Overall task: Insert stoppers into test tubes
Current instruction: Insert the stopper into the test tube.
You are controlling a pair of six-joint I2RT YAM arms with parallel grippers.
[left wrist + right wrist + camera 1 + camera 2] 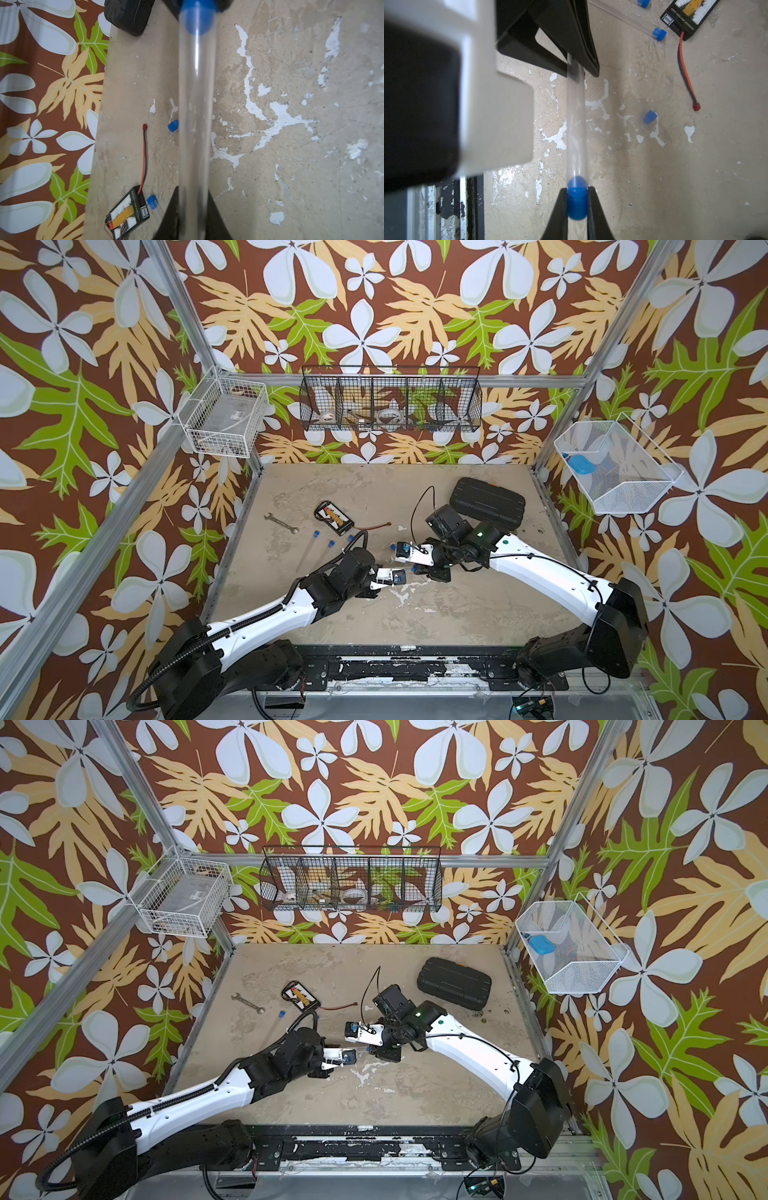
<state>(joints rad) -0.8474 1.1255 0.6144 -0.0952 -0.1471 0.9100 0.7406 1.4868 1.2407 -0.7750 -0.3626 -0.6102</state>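
We see left pincer [193,195] clamped on clear test tube [195,104], right pincer [577,192] clamped on blue stopper [577,205] at its mouth, both mid-frame over worktop [457,614]

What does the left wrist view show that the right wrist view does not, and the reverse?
Only the left wrist view: the black case and the flowered wall. Only the right wrist view: the left arm's white body and the base rail. Both: the clear test tube held by the left pincer, the blue stopper at its end gripped by the right pincer, one loose stopper, and the board with its red wire.
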